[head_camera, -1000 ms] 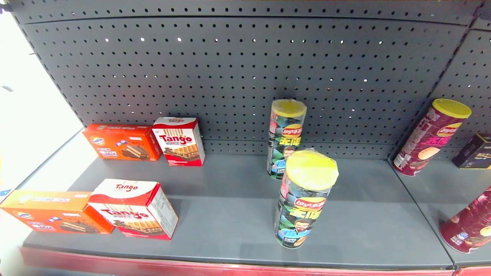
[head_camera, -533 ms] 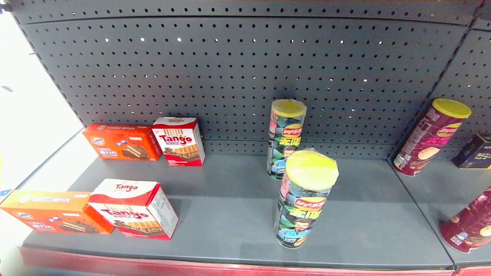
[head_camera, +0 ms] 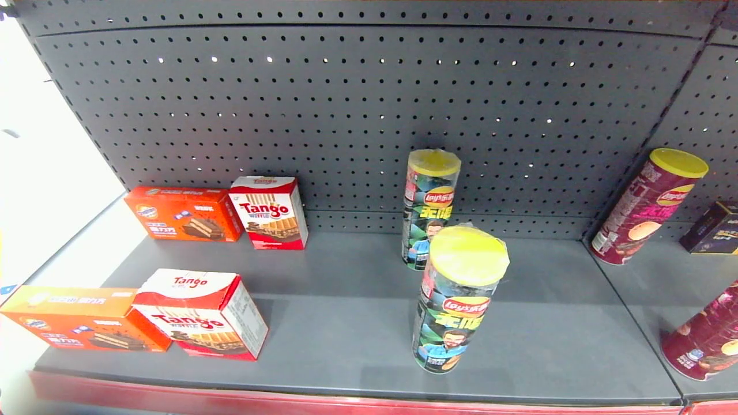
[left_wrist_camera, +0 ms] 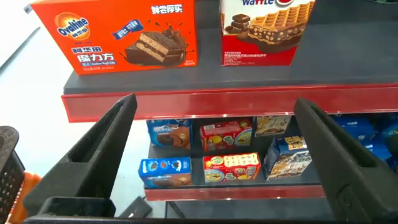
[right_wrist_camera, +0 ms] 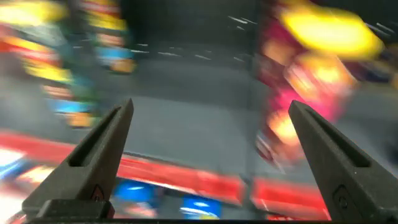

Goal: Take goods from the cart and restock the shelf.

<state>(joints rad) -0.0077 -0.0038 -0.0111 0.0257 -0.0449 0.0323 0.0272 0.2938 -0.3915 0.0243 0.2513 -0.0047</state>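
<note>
Grey pegboard [head_camera: 346,115] backs one shelf [head_camera: 346,323] with a red lip [head_camera: 288,400] along its front.

- Jaws of the left gripper [left_wrist_camera: 214,102]: wide apart, nothing between them, facing the red lip from the aisle side.
- Jaws of the right gripper [right_wrist_camera: 211,104]: likewise spread and empty, also facing the lip.
- Just behind the lip: orange box [left_wrist_camera: 118,34] and wafer box [left_wrist_camera: 261,31], side by side.
- Farther along the lip: green chip can [head_camera: 458,300], upright. A second can [head_camera: 429,207] stands behind it, at the pegboard.
- Below the lip: lower shelves of small boxes [left_wrist_camera: 230,168].
- Dark mesh [left_wrist_camera: 7,168], low and off to one side of the lip, is possibly the cart.

Judgement: the step in hand is fetching stock, and both arms are free for it. Draw back clear of the lip before turning. Take one item squarely and keep it upright. The bare stretch behind the lip, between wafer box and can, looks the easiest place to set it.
</note>
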